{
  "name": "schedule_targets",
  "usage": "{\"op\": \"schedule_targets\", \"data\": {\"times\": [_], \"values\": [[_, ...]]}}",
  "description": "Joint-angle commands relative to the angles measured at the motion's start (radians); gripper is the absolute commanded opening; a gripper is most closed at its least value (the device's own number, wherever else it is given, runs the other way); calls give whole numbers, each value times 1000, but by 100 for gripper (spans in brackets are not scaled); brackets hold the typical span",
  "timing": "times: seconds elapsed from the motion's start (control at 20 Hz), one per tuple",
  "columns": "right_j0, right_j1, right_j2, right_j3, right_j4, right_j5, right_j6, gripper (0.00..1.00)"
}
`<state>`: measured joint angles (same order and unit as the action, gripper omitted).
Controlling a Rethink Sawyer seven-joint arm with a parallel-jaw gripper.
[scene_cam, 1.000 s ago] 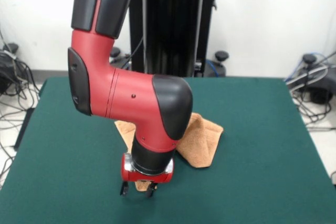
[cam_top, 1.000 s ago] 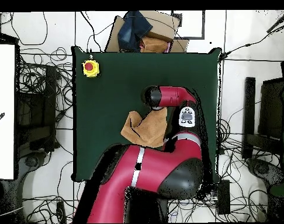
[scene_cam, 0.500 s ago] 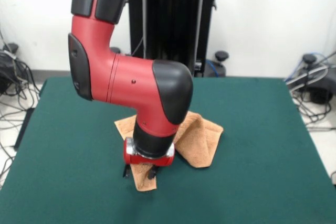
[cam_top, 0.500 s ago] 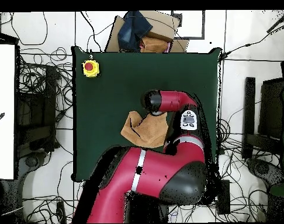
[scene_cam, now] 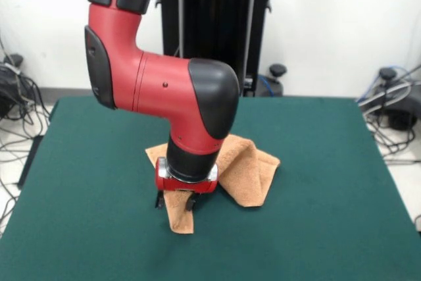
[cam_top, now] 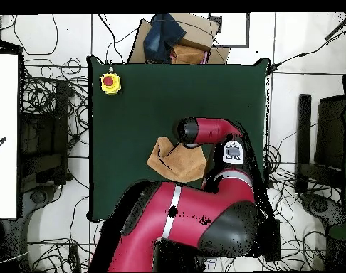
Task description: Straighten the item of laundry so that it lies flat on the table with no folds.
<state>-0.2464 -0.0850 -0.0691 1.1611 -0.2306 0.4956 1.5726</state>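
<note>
So the gripper is low over the table, fingers apart w/ a strip of the towel running down between them. Can't really tell if they're touching the cloth or just straddling it, but they def aren't clamped on it.

Right under and just past the tips, that strip ends in a corner lying on the felt. Behind the gripper and off to one side the rest of the towel sits bunched, w/ a fold humped up beside the wrist and another flap doubled over further out. So not flat yet imo, prob less than halfway.

What could go wrong from here:
- if it closes this high it may pinch only a bit of terry pile and slip off on the pull
- if it grabs two layers at once, dragging just moves the fold along instead of opening it
- the arm hangs right over the bunched part in the overhead view, so a sideways move could snag or drag it

Further out there's a yellow box w/ a red button near a table corner, well clear.
</note>
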Motion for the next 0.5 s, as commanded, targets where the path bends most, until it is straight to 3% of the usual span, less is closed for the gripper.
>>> {"op": "schedule_targets", "data": {"times": [0.05,0.5], "values": [[0,21,53,120,-28,-67,110,100],[16,59,35,70,-36,-90,103,100]]}}
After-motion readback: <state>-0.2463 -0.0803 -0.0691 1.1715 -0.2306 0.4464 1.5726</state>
